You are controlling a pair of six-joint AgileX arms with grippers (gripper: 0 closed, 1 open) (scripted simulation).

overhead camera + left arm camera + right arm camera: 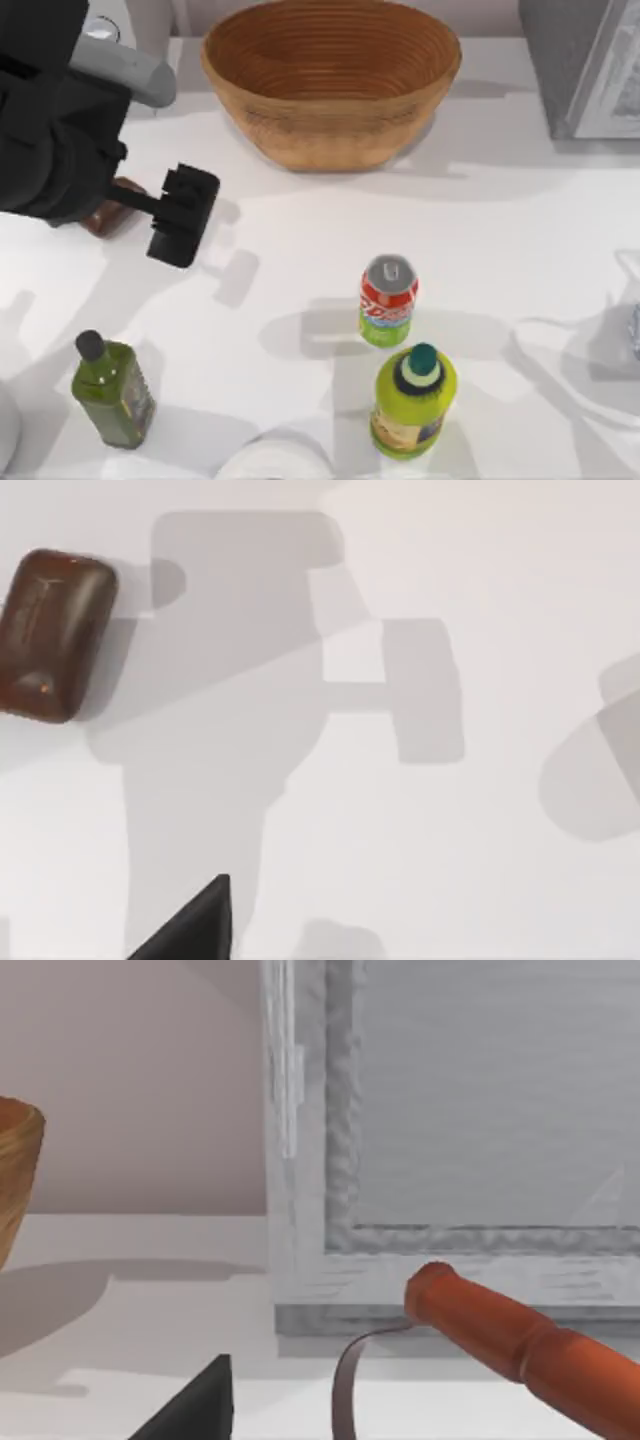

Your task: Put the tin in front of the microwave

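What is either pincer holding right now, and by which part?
Nothing is held. The left pincer hangs over bare table at the left, well apart from the tin, which stands untouched near the middle. The right arm's pincer faces the microwave.

bowl (pixel 330 75): large ribbed wooden basket bowl, upright at the table's far edge, about midway along it.
yellow-green bottle (pixel 412 402): dark green cap, upright near the front edge, right of the middle.
olive oil bottle (pixel 112 390): dark cap, green body, near the front left corner.
brown block (pixel 52 632): glossy, rounded, lying flat near the left edge of the table (pixel 300 240).
white round object (pixel 272 460): at the front edge, between the two bottles, cut off by the frame.
orange-handled tool (pixel 520 1345): thick rounded handle with a thin dark strap curling below it; its kind cannot be told.
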